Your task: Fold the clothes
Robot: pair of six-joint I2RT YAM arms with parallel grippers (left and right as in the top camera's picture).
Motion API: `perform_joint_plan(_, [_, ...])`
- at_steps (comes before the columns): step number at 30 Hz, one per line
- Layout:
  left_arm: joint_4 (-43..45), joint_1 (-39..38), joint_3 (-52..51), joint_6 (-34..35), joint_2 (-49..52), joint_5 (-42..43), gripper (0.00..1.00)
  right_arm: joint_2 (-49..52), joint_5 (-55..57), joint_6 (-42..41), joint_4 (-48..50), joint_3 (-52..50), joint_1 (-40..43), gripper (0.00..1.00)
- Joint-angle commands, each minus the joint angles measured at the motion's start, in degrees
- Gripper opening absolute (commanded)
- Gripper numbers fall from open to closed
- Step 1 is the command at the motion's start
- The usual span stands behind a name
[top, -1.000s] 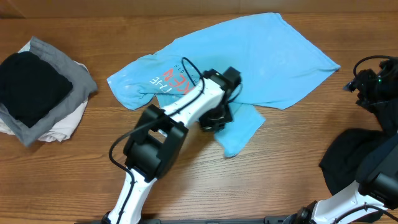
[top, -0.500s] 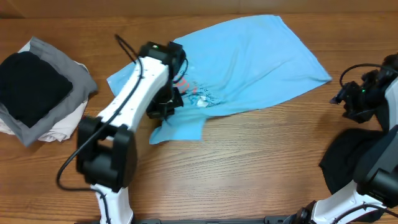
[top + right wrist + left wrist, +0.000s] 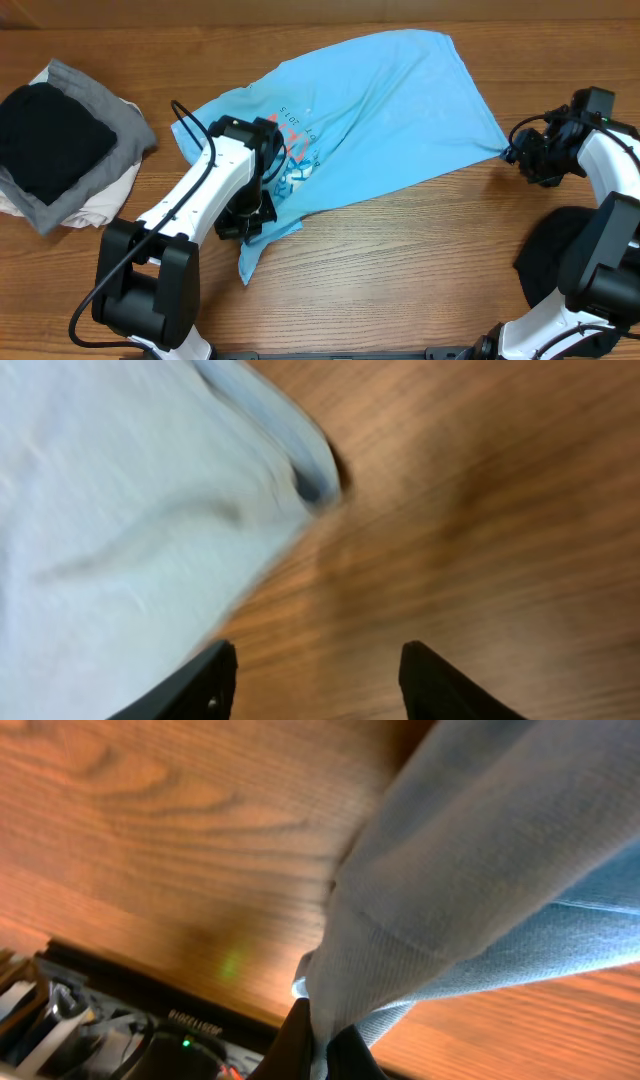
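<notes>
The light blue T-shirt point(image 3: 390, 110) lies spread over the middle of the table, its white and red-orange lettering point(image 3: 295, 130) near the left arm. My left gripper point(image 3: 248, 222) is shut on a bunched fold of the shirt near its front left edge. In the left wrist view the blue cloth point(image 3: 450, 890) runs down between the dark fingers point(image 3: 290, 1045) of that gripper point(image 3: 322, 1050). My right gripper point(image 3: 516, 156) stands open just at the shirt's right corner point(image 3: 495, 148). In the right wrist view the gripper point(image 3: 318, 665) has bare wood between its fingers, with the shirt's corner point(image 3: 140, 510) ahead on the left.
A pile of folded clothes, black on grey on white point(image 3: 60, 150), sits at the table's left edge. A plain black garment point(image 3: 560, 250) lies at the front right by the right arm's base. Bare wood runs along the front point(image 3: 400, 270).
My left gripper has dragged the pinched fold leftward and toward the front, spreading the shirt. My right gripper has moved left up to the shirt's right corner, its jaws a little narrower.
</notes>
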State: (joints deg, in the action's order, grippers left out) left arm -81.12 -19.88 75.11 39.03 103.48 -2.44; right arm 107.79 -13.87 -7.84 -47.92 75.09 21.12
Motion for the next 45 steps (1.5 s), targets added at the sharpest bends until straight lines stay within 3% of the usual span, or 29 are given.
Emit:
perform_joint_plan(1, [0.4,-0.3,-4.6,2.2,-2.9,-1.6,0.04,0.0,-1.3,-1.9,3.2,-2.0,-1.0,0.55])
perform_joint_plan(14, [0.9,-0.3,-6.2,3.8,-3.5,-4.0,0.04,7.1,-1.7,-4.2,9.0,-3.1,-2.3,0.54])
perform_joint_plan(17, [1.0,-0.3,-6.2,3.8,-3.5,-4.0,0.04,8.0,-1.6,-4.4,10.4,-3.1,-2.3,0.50])
perform_joint_plan(21, [1.0,-0.3,-6.2,3.9,-3.5,-4.0,0.04,8.0,-1.7,-4.7,12.6,-3.1,-2.3,0.31])
perform_joint_plan(25, [1.0,-0.3,-6.2,3.9,-3.5,-4.0,0.04,8.0,-2.7,-4.6,12.2,-3.1,-2.3,0.04])
perform_joint_plan(26, [1.6,-0.3,-6.2,3.8,-3.6,-4.1,0.04,7.9,-2.7,-4.6,11.3,-2.9,-2.3,0.04])
perform_joint_plan(32, [1.4,1.2,-2.0,0.0,-7.0,-5.7,0.04,3.6,-2.9,-4.6,1.0,4.2,0.1,0.04])
perform_joint_plan(35, [0.8,6.1,4.6,-4.7,-11.6,-4.4,0.04,-1.6,-2.9,-4.6,-9.8,15.0,3.1,0.04])
perform_joint_plan(45, [0.3,21.6,28.3,-24.9,-16.3,13.8,0.04,-7.3,-2.9,-4.0,-36.8,48.2,7.3,0.04])
